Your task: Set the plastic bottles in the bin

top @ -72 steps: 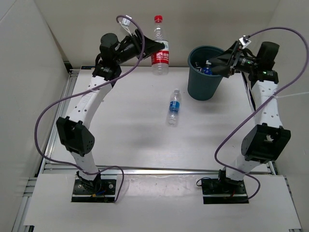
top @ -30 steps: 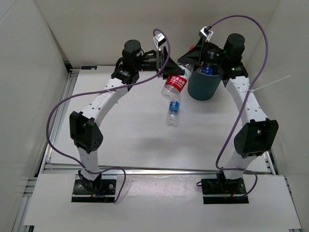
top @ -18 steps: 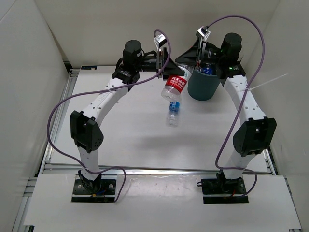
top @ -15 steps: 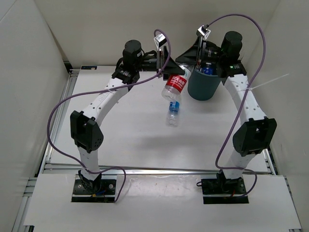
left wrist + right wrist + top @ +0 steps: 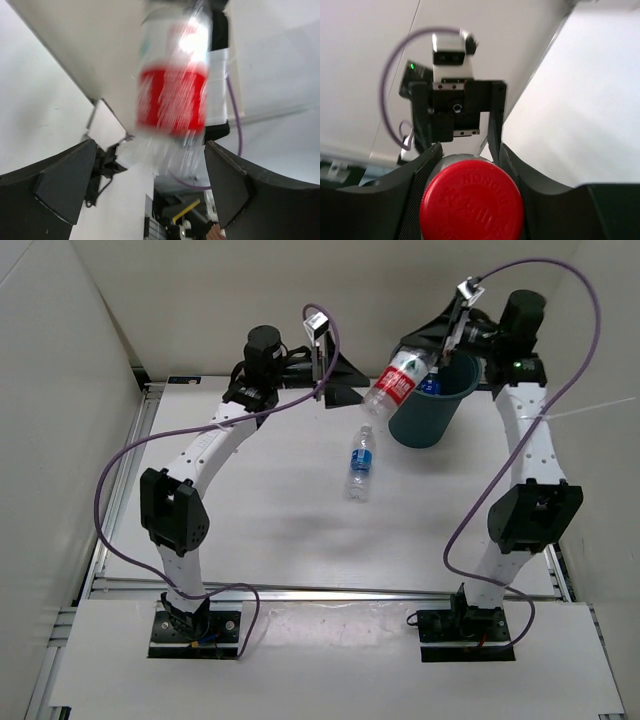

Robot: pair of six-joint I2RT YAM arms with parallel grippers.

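Note:
The red-label plastic bottle (image 5: 393, 386) hangs tilted in the air just left of the bin (image 5: 425, 422), a dark teal bucket at the back right. My right gripper (image 5: 428, 353) is shut on its neck, and the red cap (image 5: 471, 207) fills the right wrist view between the fingers (image 5: 422, 172). My left gripper (image 5: 348, 380) stands open a little to the left of the bottle, not touching it. In the left wrist view the blurred bottle (image 5: 172, 100) floats beyond the spread left gripper (image 5: 150, 172). A blue-label plastic bottle (image 5: 361, 461) lies on the table.
White walls close in the table at the back and both sides. Purple cables loop above both arms (image 5: 560, 270). A metal rail (image 5: 330, 590) runs along the near table edge, with both arm bases below it.
The left gripper opened, let go of the red-label bottle and drew back left. The right gripper shut on its neck and carried it up and right, toward the bin.

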